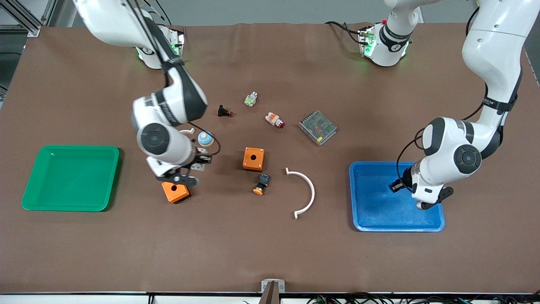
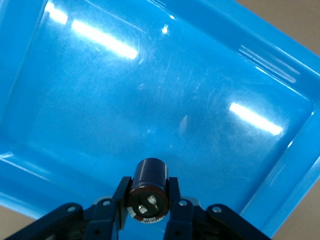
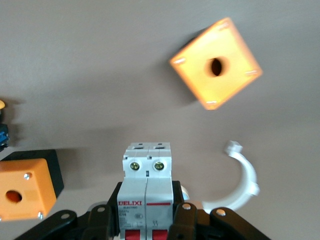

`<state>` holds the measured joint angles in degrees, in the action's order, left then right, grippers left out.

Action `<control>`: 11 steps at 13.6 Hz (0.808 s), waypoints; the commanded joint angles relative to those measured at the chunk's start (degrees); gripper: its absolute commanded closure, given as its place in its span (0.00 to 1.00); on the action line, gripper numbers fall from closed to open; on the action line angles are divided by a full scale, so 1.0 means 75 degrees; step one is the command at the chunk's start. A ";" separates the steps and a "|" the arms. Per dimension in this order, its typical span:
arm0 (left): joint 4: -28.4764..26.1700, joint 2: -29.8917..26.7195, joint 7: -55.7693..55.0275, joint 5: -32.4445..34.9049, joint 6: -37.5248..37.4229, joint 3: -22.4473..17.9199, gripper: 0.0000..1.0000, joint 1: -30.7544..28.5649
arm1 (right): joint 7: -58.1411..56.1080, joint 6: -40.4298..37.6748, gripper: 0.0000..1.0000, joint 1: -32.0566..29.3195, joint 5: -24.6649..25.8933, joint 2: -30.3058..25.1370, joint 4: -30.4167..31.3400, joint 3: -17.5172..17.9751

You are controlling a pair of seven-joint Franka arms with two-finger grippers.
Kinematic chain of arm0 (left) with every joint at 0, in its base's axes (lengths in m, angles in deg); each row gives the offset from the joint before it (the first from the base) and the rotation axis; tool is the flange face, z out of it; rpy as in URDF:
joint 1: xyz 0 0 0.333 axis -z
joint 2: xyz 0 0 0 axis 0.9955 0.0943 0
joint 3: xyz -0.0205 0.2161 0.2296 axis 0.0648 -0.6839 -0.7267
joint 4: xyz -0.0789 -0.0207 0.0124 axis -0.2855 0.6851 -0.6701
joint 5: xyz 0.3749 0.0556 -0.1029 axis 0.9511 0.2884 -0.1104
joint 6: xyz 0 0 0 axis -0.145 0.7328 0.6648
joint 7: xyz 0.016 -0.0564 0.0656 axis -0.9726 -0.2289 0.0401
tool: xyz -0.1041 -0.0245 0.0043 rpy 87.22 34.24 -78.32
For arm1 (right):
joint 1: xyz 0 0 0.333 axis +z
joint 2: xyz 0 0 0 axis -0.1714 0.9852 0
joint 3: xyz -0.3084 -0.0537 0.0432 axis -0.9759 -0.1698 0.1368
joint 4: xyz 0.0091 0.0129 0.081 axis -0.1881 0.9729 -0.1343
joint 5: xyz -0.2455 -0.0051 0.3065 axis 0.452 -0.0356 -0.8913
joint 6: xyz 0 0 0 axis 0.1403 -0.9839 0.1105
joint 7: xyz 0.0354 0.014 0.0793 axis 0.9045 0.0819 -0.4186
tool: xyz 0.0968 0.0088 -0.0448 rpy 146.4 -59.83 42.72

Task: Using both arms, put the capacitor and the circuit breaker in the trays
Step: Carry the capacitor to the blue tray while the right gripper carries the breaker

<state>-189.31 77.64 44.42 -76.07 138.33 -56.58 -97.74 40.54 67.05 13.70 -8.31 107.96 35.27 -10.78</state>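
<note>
Left gripper (image 2: 148,200) had the capacitor (image 2: 149,189) pinched over the blue tray (image 1: 371,219), prob for drop-off, while right gripper (image 3: 148,210) clamped the circuit breaker (image 3: 147,185) above the table near an orange box (image 1: 175,192).

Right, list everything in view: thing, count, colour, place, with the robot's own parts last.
table: one, brown, under everything.
green tray: one, right arm's end.
blue tray: one, left arm's end.
orange boxes: two, one mid-table, one nearer the front camera, under the right pincer.
capacitor: one, black, held over the blue tray.
circuit breaker: one, white-grey, held above the table.
white arcs: two, one beside the blue tray, one near the right pincer.
metal grille box: one, grey, mid-table.
switch with orange cap: one, black, by the central box.
left pincer: shut on the capacitor.
right pincer: shut on the circuit breaker.
</note>
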 commanded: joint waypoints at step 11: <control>0.1018 0.0123 0.0082 0.1341 -0.1017 0.0024 0.00 0.0136 | -0.5516 -0.0725 0.75 -0.4535 0.0972 0.0330 -0.1081 0.0082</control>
<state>-183.30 82.00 44.59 -67.18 136.47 -57.00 -97.54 2.01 59.45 -17.46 -2.91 109.49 26.46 -11.46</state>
